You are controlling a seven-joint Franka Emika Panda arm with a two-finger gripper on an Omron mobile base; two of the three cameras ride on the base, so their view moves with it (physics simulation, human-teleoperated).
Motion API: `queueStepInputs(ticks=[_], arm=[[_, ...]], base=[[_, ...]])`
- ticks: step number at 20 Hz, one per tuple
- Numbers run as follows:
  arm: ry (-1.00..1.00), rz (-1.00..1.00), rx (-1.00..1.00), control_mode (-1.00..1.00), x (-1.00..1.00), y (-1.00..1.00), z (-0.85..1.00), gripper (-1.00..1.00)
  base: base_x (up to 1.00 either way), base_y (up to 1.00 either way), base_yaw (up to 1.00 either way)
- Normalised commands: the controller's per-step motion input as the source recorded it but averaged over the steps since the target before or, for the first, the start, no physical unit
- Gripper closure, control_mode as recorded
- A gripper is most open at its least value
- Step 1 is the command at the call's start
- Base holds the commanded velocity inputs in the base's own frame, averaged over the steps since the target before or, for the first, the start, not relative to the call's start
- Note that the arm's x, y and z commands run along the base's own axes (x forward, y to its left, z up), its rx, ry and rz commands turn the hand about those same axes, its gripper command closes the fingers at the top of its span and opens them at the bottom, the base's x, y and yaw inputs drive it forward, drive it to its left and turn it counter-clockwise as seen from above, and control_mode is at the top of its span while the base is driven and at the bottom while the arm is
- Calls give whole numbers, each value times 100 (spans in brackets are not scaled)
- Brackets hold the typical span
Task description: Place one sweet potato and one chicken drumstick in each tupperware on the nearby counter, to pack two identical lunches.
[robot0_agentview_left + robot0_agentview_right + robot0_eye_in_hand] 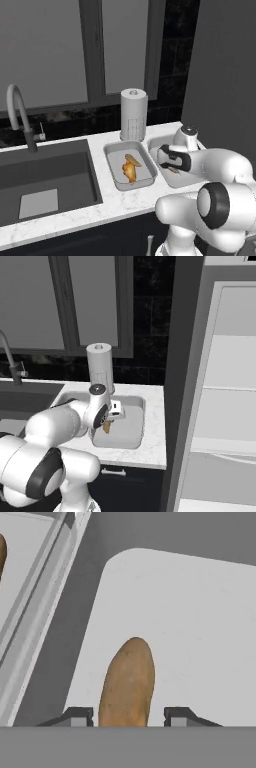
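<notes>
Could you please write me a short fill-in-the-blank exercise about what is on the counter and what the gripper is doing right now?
1. The paper towel roll stands upright behind the two ____.
2. The left tray holds a sweet potato and a ____.
3. Between the gripper's fingers lies a sweet potato, over the ____ tray.
4. Left of the trays, set into the counter, is the ____.

Missing words: trays; drumstick; right; sink
</notes>
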Motion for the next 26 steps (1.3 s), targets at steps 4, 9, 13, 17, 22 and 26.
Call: queueStepInputs(ticks=[4,9,13,17,22,26], arm=[[0,0,0,-100,2,1,-30,-100],[-10,0,-1,-100,-33,0,34,-100],[-15,0,-1,-100,-60,9,76,-100],[-10,-2,0,-100,-96,18,66,-100],[-6,-9,0,-100,-99,20,75,-100],[-14,-12,0,-100,-83,21,99,-100]], base=[[0,0,0],[0,0,0],[0,0,0],[0,0,0],[0,0,0],[0,0,0]])
